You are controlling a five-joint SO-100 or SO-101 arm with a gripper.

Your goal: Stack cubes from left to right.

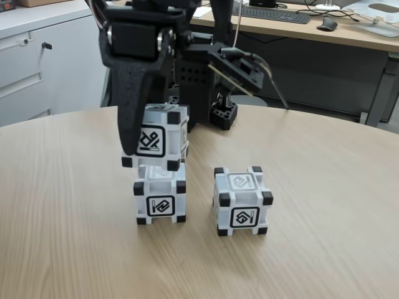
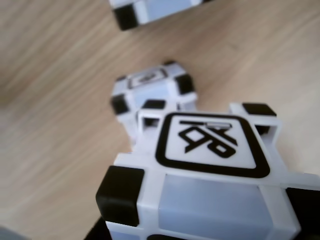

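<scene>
Three white cubes with black corners are in the fixed view. My gripper [image 1: 156, 148] is shut on one cube [image 1: 160, 138], with a black finger [image 1: 128, 124] down its left face. That cube sits on, or just above, a second cube [image 1: 161, 200] and is shifted slightly left of it; I cannot tell whether they touch. The third cube [image 1: 242, 200] stands alone on the table to the right. In the wrist view the held cube [image 2: 210, 170] is large and close. Past it is a partly hidden cube [image 2: 150, 87], and another cube [image 2: 150, 10] shows at the top edge.
The round wooden table [image 1: 324, 249] has open room at the front and on both sides. The arm's black base [image 1: 196, 87] and a small black holder [image 1: 224, 115] stand at the back. Beyond are a desk with a keyboard [image 1: 271, 12] and a white cabinet [image 1: 37, 56].
</scene>
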